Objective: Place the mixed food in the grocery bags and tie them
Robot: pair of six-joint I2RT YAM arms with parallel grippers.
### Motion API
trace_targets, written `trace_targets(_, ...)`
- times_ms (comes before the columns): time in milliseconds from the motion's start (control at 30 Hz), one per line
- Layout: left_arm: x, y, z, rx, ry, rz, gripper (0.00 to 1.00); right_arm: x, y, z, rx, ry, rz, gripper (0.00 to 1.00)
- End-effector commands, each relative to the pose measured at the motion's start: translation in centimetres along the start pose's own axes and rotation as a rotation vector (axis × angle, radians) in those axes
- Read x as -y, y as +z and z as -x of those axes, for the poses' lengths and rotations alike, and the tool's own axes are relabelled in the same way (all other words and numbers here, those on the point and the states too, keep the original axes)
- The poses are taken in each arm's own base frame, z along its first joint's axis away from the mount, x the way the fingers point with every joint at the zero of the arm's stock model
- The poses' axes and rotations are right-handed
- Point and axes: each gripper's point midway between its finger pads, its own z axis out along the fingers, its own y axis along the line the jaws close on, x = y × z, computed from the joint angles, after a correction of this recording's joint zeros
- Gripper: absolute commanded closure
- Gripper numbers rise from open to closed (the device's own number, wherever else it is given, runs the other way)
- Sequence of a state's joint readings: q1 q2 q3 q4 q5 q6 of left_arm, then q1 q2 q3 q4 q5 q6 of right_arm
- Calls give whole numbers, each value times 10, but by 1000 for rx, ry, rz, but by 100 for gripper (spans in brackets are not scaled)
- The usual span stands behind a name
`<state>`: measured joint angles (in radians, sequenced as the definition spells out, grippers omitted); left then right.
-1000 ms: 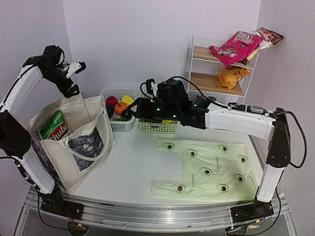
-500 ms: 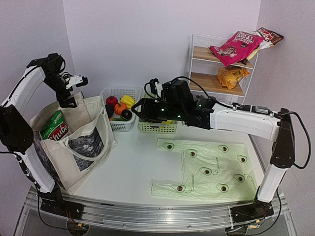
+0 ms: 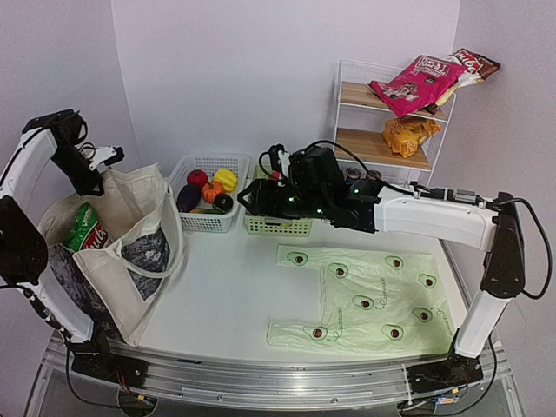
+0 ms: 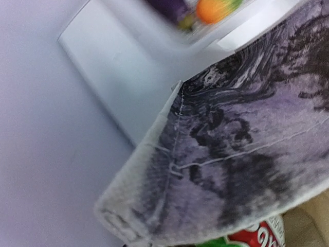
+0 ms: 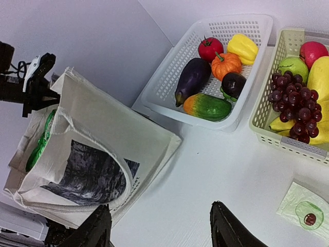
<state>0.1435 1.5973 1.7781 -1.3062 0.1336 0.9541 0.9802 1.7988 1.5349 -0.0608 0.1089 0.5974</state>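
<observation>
With your left jaws apparently clamped on the canvas tote [image 3: 143, 200] rim, bring the wide-open right jaws over the grapes [image 5: 292, 105] in the beige basket [image 5: 267, 87], pinching the bunch's middle gently.

Bright, even light with soft shadows; the left wrist view is blurred, the others sharp.

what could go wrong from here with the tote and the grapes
1. The canvas tote leans, apparently held up only at its rim by the left gripper; a slip could collapse its mouth over the snack packet.
2. The grapes sit wedged among other fruit in the pale green basket; the open right gripper may drag neighbours out.
</observation>
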Motion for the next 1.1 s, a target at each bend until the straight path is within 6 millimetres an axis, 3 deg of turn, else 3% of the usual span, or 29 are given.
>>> trace_targets(0,-26,-33,-87,-216,-181,105,100,-15,-13,28,75,-9,35,38)
trace_targets(67,-54,-45,-103,-218,-213,174,100,-15,-11,29,77,-12,35,38)
trace_targets(133,-82,-54,-105,-174,-202,271,100,-15,-9,29,77,-17,33,38)
trace_targets(233,-104,-52,-83,-34,-118,353,100,-10,-5,29,76,-19,23,38)
trace_targets(400,-105,-23,-32,131,-32,303,100,-8,-3,34,75,-14,30,38)
trace_targets(500,-104,-16,-8,175,0,319,100,-7,-6,36,79,-23,26,38)
trace_targets(667,-123,-22,2,193,-32,386,98,11,-14,37,81,-47,-34,38)
trace_targets(733,-122,-21,-2,181,-33,389,88,31,-20,34,58,-54,-108,38)
trace_targets(867,-115,-25,-9,158,-58,396,38,80,-41,9,-94,-136,-340,38)
trace_targets(900,-115,-29,-11,153,-67,410,30,93,-49,-3,-156,-153,-403,38)
trace_targets(1067,-117,-75,0,221,-97,508,14,151,-98,-57,-385,-146,-684,19)
